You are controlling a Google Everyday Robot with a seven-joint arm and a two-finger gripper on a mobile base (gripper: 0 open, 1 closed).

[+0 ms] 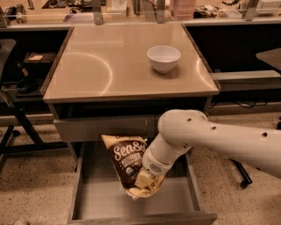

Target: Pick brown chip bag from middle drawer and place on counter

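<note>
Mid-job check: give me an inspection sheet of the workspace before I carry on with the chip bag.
Surface: counter glossy beige, holds one white bowl at right rear.
Job's things: brown chip bag tilted, lifted above the open middle drawer, not yet on the counter.
Clutter: nothing seen besides the bowl.
Grippers: gripper at the bag's lower end, shut on it.
Cables: possibly a dark lead under the right bench.
Surroundings: cluttered back bench, chair at left.

Smooth cream-white tubular arm [228, 141], bulbous elbow [180, 126], small dark holes. Rounded wrist [154, 162] with perforated patch; jaws hidden just below it.
</note>
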